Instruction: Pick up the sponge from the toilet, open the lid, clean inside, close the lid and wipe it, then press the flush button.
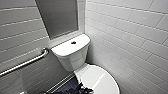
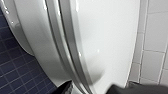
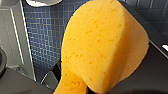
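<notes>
So the sponge [image 3: 100, 42] is up in the right tool [image 3: 82, 87] and the lid [image 1: 100, 80] is down

The orange foam hangs bent over the blue floor tiles [image 3: 42, 37], clamped in the right tool at its narrow end (the foam covers most of the grip, so I'm going by the pinch). In the head view the toilet [image 1: 75, 55] sits in a corner of 2 white tiled walls [image 1: 130, 32], with the flush button [image 1: 73, 42] a dark dot on the tank top and a grab bar [image 1: 25, 63] alongside. The lid's front is cut off there. The left tool [image 2: 93, 90] is close over the lid's edge, just dark blurry bits, but it's wide open.
</notes>
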`<state>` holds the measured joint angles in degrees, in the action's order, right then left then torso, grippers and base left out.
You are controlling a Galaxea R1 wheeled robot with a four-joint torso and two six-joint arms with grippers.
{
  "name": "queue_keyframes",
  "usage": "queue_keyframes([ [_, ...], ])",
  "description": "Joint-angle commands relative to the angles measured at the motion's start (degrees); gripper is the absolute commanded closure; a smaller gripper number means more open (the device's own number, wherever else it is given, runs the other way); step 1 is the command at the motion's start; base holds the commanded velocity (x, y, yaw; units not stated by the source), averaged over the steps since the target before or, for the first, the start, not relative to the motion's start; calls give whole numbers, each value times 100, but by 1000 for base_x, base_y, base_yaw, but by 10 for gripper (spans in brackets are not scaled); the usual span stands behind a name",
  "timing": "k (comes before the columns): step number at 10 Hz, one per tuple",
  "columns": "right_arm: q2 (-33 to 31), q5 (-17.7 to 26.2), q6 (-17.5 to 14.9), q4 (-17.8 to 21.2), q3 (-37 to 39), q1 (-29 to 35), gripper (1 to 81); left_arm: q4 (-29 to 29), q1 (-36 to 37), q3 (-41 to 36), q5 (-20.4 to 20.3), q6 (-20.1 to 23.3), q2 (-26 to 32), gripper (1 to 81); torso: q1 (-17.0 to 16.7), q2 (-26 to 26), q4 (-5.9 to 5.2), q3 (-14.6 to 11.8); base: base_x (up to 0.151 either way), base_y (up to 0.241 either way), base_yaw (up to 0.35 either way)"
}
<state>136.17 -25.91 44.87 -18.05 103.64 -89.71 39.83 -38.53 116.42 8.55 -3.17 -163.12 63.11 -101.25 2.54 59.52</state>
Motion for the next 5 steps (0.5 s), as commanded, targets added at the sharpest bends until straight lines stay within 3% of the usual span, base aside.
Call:
queue_keyframes([
  [1, -158, 226, 4, -155, -21, 62, 811, 148, 667, -120, 367, -35, -115, 10, 0, 0, 0, 0, 0, 0, 0],
  [5, -148, 226, 4, -163, 23, 54, 811, 201, 667, 364, 376, -35, -397, 10, 0, 0, 0, 0, 0, 0, 0],
])
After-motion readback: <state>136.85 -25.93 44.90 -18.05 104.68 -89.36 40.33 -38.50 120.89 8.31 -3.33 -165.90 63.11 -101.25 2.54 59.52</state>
